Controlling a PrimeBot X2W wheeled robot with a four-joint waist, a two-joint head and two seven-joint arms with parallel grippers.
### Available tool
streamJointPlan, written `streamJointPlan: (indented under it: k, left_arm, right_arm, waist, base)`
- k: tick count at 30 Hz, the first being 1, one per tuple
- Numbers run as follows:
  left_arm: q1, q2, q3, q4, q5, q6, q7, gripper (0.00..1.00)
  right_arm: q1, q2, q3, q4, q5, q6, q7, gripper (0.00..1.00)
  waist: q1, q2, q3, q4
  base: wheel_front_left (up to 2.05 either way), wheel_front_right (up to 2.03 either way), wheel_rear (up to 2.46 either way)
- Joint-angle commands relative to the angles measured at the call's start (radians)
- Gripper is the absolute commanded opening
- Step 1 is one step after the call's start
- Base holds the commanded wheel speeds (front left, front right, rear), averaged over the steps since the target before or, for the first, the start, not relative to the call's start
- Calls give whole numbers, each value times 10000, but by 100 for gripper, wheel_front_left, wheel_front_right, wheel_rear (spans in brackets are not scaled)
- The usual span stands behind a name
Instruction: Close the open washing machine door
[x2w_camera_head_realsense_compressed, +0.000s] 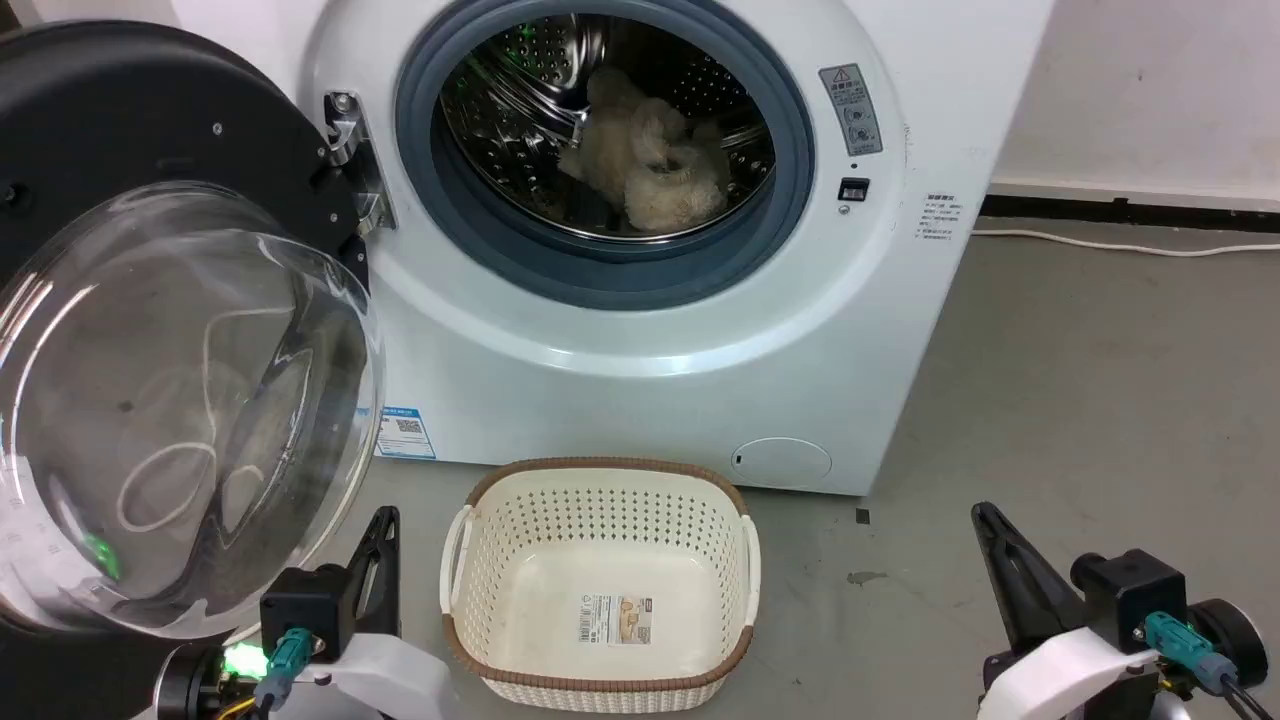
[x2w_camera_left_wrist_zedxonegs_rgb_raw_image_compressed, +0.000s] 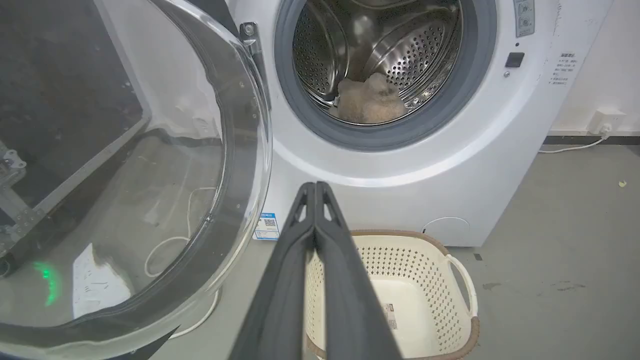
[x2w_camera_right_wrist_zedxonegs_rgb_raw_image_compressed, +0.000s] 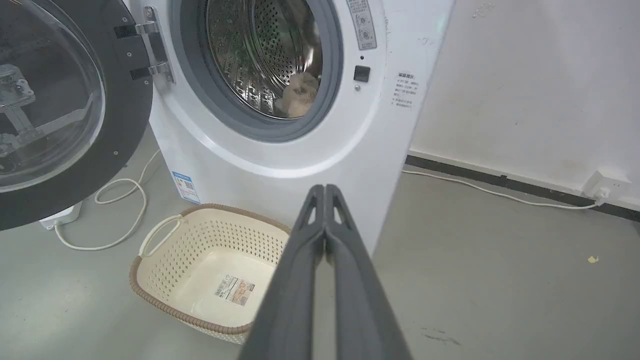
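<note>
Finds the washing machine door (x2w_camera_head_realsense_compressed: 190, 400) swung wide open on its metal hinge (x2w_camera_head_realsense_compressed: 350, 160), left of the washing machine (x2w_camera_head_realsense_compressed: 650, 340), glass bowl bulging outward. Shows a pale fluffy item (x2w_camera_head_realsense_compressed: 645, 165) inside the steel drum. Places a cream basket (x2w_camera_head_realsense_compressed: 600, 520) on the floor (x2w_camera_head_realsense_compressed: 1080, 400) just before the machine. With left jaws pressed together on nothing, low near the door's bottom rim; right jaws likewise closed and empty, well apart from the door.

A bare laundry corner: washing machine (x2w_camera_head_realsense_compressed: 640, 390), plain grey floor (x2w_camera_head_realsense_compressed: 1090, 420), white wall (x2w_camera_head_realsense_compressed: 1150, 90).
</note>
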Motion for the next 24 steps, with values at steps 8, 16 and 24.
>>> streamJointPlan:
  k: [8, 16, 24]
  left_arm:
    - [-152, -1, 11, -41, 24, 30, 3, 0]
    - [-152, -1, 11, -41, 24, 30, 3, 0]
    - [2, 0, 3, 2, -2, 0, -3, 100]
  right_arm:
    - [-139, 45, -5, -55, -74, 8, 5, 0]
    - [-139, 45, -5, -55, -74, 8, 5, 0]
    - [2, -2, 1, 2, 8, 0, -2, 100]
  waist:
    - [0, 0, 0, 0]
    - [0, 0, 0, 0]
    - [0, 0, 0, 0]
  base:
    - [0, 0, 0]
    - [0, 0, 0]
    - [0, 0, 0]
